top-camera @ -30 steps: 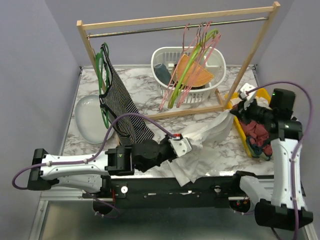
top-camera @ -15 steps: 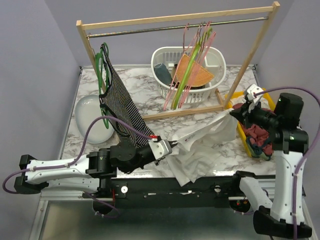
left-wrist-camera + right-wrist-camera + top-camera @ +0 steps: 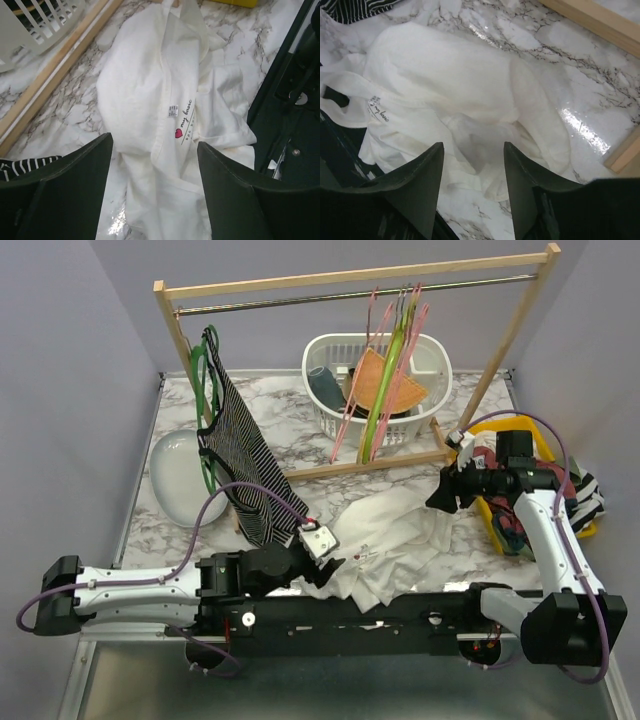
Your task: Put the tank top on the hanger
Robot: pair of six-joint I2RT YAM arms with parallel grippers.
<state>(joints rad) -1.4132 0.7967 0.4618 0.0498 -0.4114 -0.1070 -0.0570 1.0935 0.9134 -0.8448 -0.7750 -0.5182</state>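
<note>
Though meant for the pink hanger [image 3: 349, 390], lies well apart from it: tank top [image 3: 390, 550] in a crumpled heap on the desk [image 3: 290, 425], lower centre of the top view, printed neck label facing up. Gripped by nothing. Left fingers [image 3: 154, 142] spread wide and empty at the heap's left edge. Right fingers [image 3: 473, 145] likewise wide and empty, hovering over its upper right end. Hanger up on the rail [image 3: 300, 301], upper centre, bunched with other pink wires and a lime-green hanger [image 3: 386, 390].

Risks, as judged:
- Pinching a mid-panel fold instead of a strap or neckline: would raise a bundle with no opening to thread.
- Catching two thin layers at once, closing the armhole.
- Dragging the near hem against the black base bar [image 3: 420, 618], bottom of frame.
- Crowded hooks: easy to pull a neighbour off the rail, or take the wrong hanger.
- Striped garment [image 3: 240, 460], left, near enough to snag.
</note>
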